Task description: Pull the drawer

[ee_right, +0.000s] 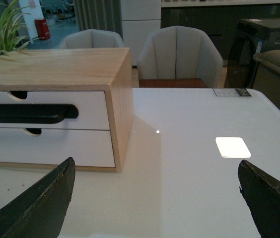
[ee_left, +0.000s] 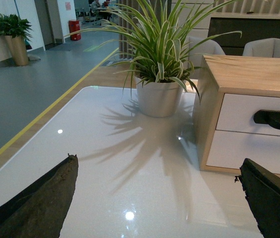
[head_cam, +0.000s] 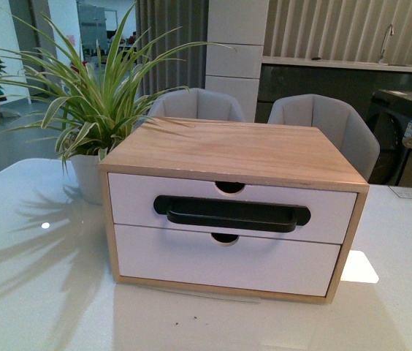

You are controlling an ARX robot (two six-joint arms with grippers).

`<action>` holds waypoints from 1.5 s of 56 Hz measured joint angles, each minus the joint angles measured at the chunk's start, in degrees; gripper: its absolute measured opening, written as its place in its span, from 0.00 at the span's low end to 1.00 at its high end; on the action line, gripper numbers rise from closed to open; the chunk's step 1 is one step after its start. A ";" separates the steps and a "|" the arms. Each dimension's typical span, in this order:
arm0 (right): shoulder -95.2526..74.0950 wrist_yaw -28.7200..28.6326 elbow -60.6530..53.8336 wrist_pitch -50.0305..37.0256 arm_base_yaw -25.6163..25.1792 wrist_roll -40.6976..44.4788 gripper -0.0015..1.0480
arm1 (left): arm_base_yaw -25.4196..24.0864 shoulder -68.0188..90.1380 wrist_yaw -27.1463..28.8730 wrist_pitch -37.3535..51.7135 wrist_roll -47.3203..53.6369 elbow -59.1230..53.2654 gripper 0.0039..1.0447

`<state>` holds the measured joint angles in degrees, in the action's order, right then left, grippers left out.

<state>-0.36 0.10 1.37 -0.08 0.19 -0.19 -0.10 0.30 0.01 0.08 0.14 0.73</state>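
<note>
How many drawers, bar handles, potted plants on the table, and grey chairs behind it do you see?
Drawers: 2 (upper drawer, lower drawer)
Black bar handle: 1
Potted plant on the table: 1
Grey chairs: 2
Total: 6

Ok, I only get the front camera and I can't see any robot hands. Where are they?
Observer: The left gripper hangs open over the table, facing the potted plant.
Operator: And the other one?
Observer: The right gripper is open too, off to the right of the drawer.
Operator: What's the box like round the side?
Observer: The cabinet has a plain light wood right wall, no handle.
</note>
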 joint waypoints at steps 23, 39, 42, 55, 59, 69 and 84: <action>-31.23 -5.42 10.49 -5.81 4.02 2.75 0.91 | 13.40 31.67 -0.48 18.58 4.42 7.43 0.93; -54.36 -10.40 25.83 -2.23 7.37 18.08 0.91 | 18.75 59.84 -15.63 26.25 21.97 20.98 0.93; -57.61 -10.67 28.41 -2.03 7.78 20.61 0.91 | 19.50 63.19 -18.91 25.22 25.42 23.93 0.93; -68.85 -13.79 38.58 2.12 8.79 30.08 0.91 | 22.08 76.35 -24.39 16.90 43.04 35.65 0.93; -71.58 -14.29 40.94 3.63 9.11 32.87 0.91 | 22.56 79.60 -24.98 14.47 47.06 38.93 0.93; -77.40 -15.58 45.75 5.57 9.75 37.22 0.91 | 23.26 86.79 -25.11 8.74 54.14 46.62 0.93; -83.54 -19.43 50.69 8.39 11.13 42.34 0.91 | 23.52 95.19 -24.52 -1.90 63.91 56.52 0.93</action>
<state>-83.90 -19.33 52.05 8.32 11.31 42.15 23.42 95.48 -24.51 -1.83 64.05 57.25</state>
